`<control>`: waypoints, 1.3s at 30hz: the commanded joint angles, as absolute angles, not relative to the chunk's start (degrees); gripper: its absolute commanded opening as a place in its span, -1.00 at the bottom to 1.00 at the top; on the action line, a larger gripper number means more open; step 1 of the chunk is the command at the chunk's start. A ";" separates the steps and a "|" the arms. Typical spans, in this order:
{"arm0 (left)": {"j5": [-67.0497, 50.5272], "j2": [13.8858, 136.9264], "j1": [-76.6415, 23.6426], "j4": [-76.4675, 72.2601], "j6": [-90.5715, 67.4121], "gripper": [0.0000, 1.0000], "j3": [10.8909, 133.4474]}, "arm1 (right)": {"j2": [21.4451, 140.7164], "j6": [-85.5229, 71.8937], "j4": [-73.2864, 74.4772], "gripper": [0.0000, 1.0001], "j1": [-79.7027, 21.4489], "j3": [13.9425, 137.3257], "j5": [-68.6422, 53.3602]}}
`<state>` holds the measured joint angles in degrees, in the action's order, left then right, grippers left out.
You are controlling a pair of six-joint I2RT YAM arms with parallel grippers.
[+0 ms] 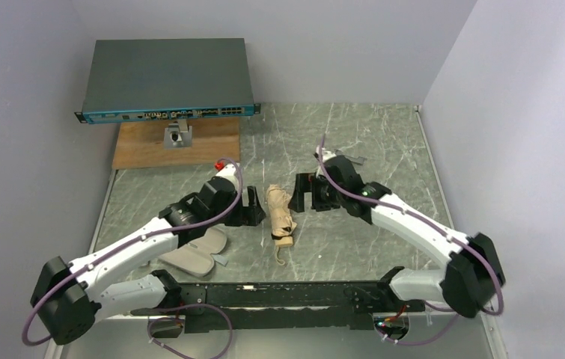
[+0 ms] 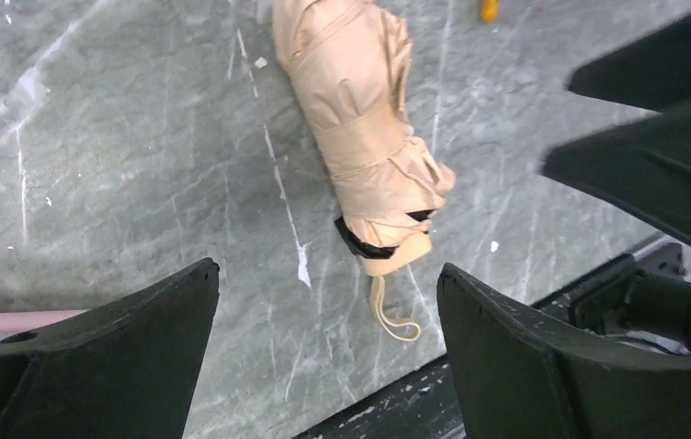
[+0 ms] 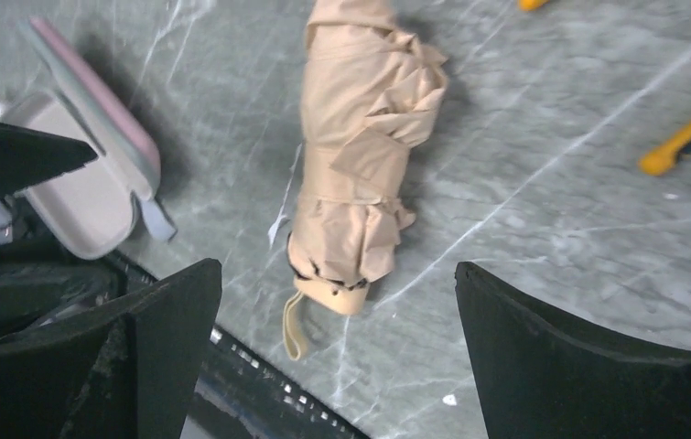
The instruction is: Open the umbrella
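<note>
Umbrella [image 1: 281, 217] [image 2: 360, 128] [image 3: 360, 155]: a compact folding one, fully closed, lying flat on the grey marble-pattern table [image 1: 384, 149]; nothing holds it.
Canopy: tan-beige fabric, rolled around the shaft in loose, wrinkled folds; some folds puff out near the handle end.
Strap [image 2: 360, 146] [image 3: 364, 160]: same beige fabric, wrapped once around the middle of the umbrella, so the roll is narrower there.
Ribs: only short black tips [image 2: 364, 245] show, between the canopy edge and the handle.
Handle [image 2: 394, 261] [image 3: 332, 294]: short, cream colour, at the umbrella's end that points toward the arm bases.
Wrist loop [image 1: 281, 254] [image 2: 392, 315] [image 3: 294, 325]: a thin cream cord, hanging out of the handle and lying on the table.
Left gripper [image 1: 255, 208] [image 2: 328, 273]: just left of the umbrella, beside its middle part; the two black fingers stand wide apart, with nothing between them, not touching the umbrella.
Right gripper [image 1: 303, 193] [image 3: 339, 273]: just right of the umbrella, nearer to its far end; the fingers are also spread wide and hold nothing.
Case [image 1: 197, 250] [image 3: 94, 183]: a pale sleeve with a pink edge and a small grey tab, lying flat to the left of the umbrella, apart from it, partly under the left arm.
Network switch [image 1: 167, 78]: far beyond the umbrella to the left, standing over a wooden board [image 1: 159, 146].
</note>
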<state>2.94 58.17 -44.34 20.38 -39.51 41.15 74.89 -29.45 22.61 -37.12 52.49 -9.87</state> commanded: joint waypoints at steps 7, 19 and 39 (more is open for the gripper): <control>-3.17 68.37 -44.34 8.31 -44.74 0.87 40.19 | 60.36 -33.25 17.81 1.00 -35.66 42.49 -1.59; -4.89 78.95 -44.43 -3.84 -47.83 0.51 39.18 | 62.14 -31.15 23.12 0.97 -35.59 42.46 -4.43; -2.63 98.26 -45.97 -3.60 -51.13 0.22 44.94 | 60.47 -27.29 23.91 0.98 -34.44 42.58 -4.56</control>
